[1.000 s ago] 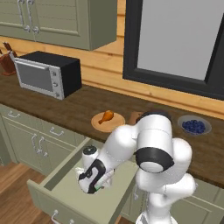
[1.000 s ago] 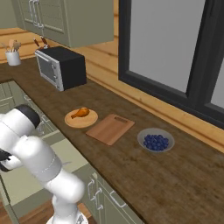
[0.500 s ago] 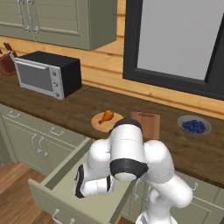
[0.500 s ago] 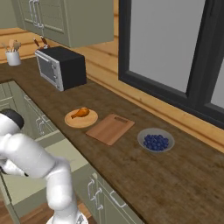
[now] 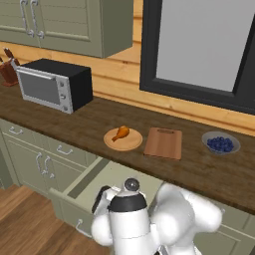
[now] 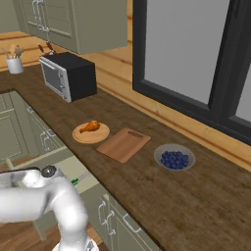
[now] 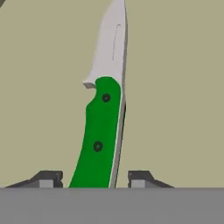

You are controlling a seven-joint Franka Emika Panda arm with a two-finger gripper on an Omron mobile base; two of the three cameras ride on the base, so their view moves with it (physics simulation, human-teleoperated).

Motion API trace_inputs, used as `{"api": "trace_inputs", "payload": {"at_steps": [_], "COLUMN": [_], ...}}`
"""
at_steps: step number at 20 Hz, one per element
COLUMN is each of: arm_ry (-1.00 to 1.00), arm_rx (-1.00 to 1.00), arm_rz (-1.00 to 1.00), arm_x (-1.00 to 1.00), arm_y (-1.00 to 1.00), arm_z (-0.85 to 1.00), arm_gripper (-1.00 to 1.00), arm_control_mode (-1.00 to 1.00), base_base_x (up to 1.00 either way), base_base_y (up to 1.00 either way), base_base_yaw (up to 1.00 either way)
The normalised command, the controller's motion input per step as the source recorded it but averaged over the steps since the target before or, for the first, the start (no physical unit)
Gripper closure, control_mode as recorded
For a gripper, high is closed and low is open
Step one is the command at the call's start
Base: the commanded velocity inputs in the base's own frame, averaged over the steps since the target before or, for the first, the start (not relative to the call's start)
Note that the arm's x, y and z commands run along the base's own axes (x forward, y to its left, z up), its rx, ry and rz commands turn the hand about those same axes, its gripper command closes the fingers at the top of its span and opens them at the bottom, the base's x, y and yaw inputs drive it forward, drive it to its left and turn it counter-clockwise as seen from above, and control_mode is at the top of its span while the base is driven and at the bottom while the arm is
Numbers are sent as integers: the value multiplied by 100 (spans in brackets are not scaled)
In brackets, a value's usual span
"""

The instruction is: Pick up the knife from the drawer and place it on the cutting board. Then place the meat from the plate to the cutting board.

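A: Looked along the gripper point(image 7: 94, 178) first. Found the knife point(image 7: 103, 127) lying flat on the pale floor of the drawer point(image 7: 175, 87), green handle nearest, grey blade pointing away.

B: Jaws?

A: Stood narrow, one dark tip on each side of the handle's butt end, with a sliver of drawer floor showing between each tip and the green. Straddled it, touched nothing that could be seen.

B: And from the base?

A: Left base view gave the drawer point(image 5: 94, 174) pulled out below the counter point(image 5: 74, 124), arm bent down over it. Farther back on the counter sat the plate point(image 5: 123, 142) with the meat point(image 5: 120, 133) on it, the cutting board point(image 5: 163, 143) just beside it and bare, then a bowl of blueberries point(image 5: 220, 143).

B: Anything extra from the right side?

A: Caught a speck of green in the drawer point(image 6: 63, 169) beside the arm. Picked up a white pot of wooden utensils point(image 6: 14, 63) at the far end, past the microwave point(image 6: 68, 76).
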Motion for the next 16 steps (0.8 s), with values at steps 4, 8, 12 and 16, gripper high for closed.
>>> {"api": "trace_inputs", "payload": {"at_steps": [4, 8, 12, 16], "arm_ry": [74, 77, 40, -15], "arm_rx": [4, 2, 1, 2], "arm_rz": [10, 16, 7, 0], "arm_x": [-35, -12, -17, -67], "arm_y": [67, 77, 61, 9], "arm_z": [50, 97, 98, 100], "arm_gripper": [100, 100, 100, 100], "arm_control_mode": [-100, -100, -100, -100], "base_base_x": [0, 0, 0, 0], "base_base_y": [0, 0, 0, 0], "base_base_yaw": [0, 0, 0, 0]}}
